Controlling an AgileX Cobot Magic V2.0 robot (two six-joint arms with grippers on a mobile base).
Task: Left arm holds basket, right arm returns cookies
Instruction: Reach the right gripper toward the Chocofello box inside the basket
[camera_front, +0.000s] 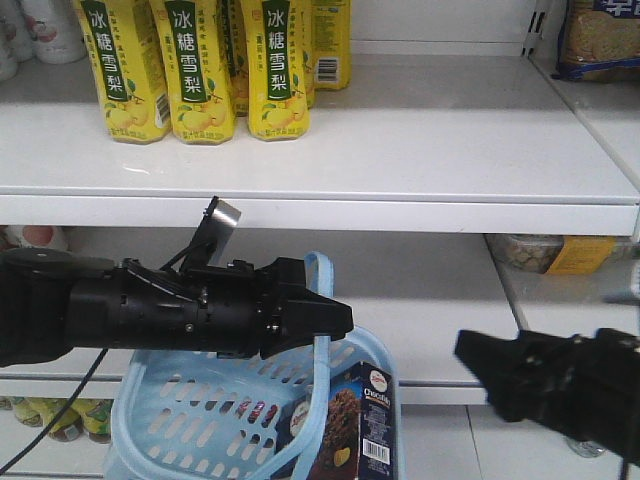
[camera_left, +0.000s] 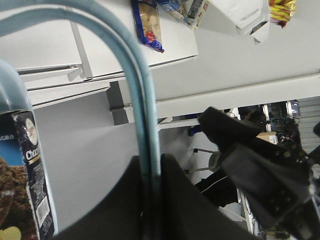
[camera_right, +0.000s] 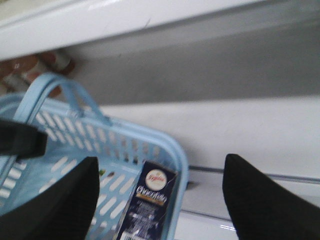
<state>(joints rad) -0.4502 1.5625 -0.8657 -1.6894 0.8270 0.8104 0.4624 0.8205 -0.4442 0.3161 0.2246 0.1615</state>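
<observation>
Our right hand (camera_right: 161, 159) hangs open, up and right of the cookies (camera_right: 150, 197), the box upright in the basket (camera_right: 172, 147); our left hand (camera_front: 335, 320) grips its handle (camera_left: 142, 125).

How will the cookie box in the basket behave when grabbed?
Probably light and stiff: the cookie box is cardboard. Upright against the basket wall, it may tip if nudged. Its smooth faces might slip in the open right gripper.
</observation>
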